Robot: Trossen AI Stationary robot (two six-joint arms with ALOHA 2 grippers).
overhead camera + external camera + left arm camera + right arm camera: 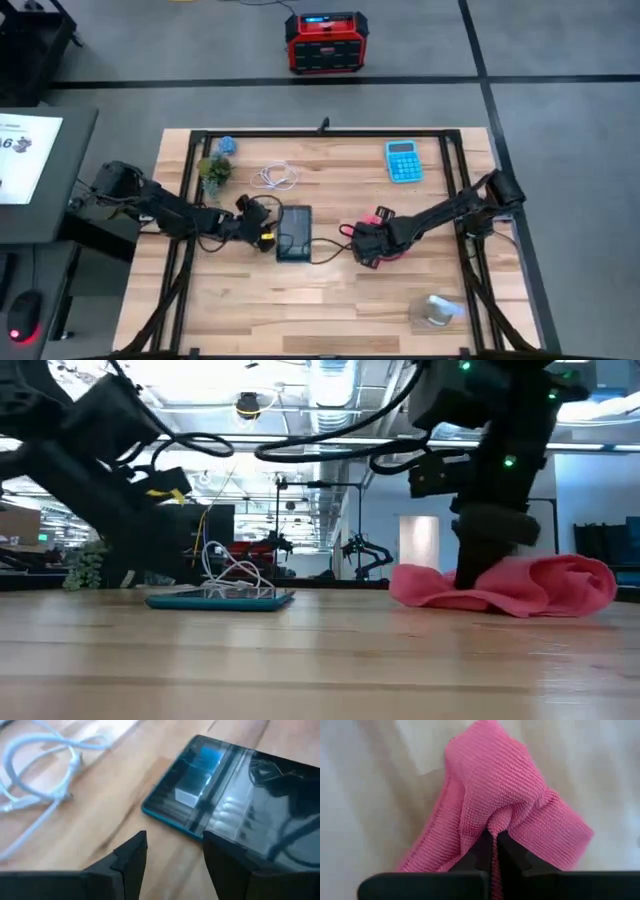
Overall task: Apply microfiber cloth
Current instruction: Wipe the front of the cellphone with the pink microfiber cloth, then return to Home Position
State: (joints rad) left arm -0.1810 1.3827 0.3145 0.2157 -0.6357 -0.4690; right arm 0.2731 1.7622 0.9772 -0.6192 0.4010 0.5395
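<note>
Right claw (495, 842) pinches the half-hidden microfiber cloth (490, 785); left claw (172, 857) gapes empty.

1. Setting: robotics lab or workshop.
2. Evidence: wooden bench (330, 300) in a black frame (455, 160) on grey floor; red equipment box (325, 43).
3. Background: open ceiling ducts (330, 380), other machines (360, 555).

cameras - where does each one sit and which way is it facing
High: overhead, looking straight down; both arms, tablet, microfiber cloth.
Low: table height, looking level; the cloth under the right gripper.
Left wrist: past the open left gripper at the tablet.
Right wrist: fingers pinching cloth.
All four share the wooden table.
</note>
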